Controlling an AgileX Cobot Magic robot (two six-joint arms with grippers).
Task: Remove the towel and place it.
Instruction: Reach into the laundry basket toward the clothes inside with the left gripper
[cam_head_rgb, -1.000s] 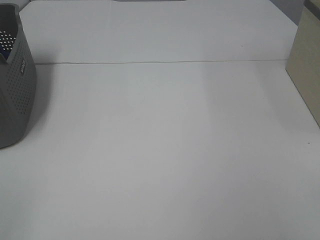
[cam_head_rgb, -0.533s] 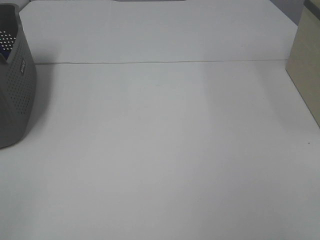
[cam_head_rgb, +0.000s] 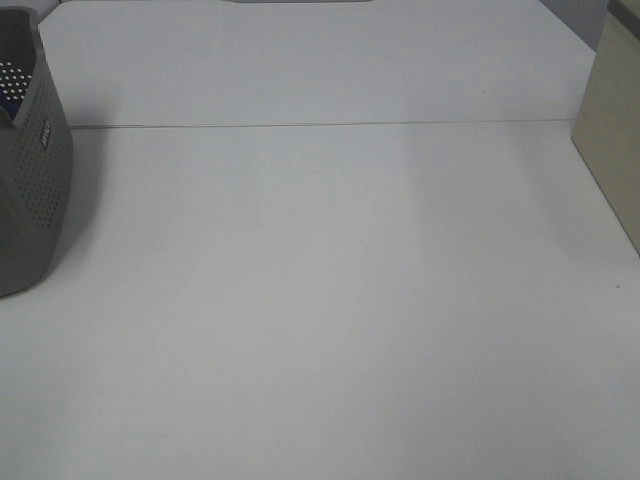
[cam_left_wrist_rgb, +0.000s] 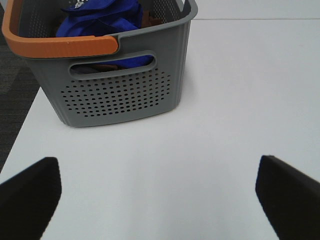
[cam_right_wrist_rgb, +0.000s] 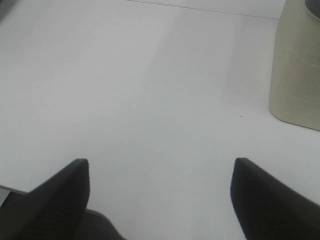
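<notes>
I count one white table (cam_head_rgb: 330, 300) and, standing on it, one grey perforated basket (cam_left_wrist_rgb: 120, 95) with one orange handle (cam_left_wrist_rgb: 60, 46). There is one blue towel (cam_left_wrist_rgb: 102, 17) in that basket. One beige container (cam_right_wrist_rgb: 297, 65) stands at the right. Two grippers show, the left gripper (cam_left_wrist_rgb: 156, 165) and the right gripper (cam_right_wrist_rgb: 161, 165), with two dark fingers (cam_left_wrist_rgb: 30, 195) apiece, four altogether.

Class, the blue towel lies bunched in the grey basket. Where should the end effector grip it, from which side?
Probably pinch the towel by its top fold, from above: the basket walls enclose its sides, and the orange handle lies along one rim.
</notes>
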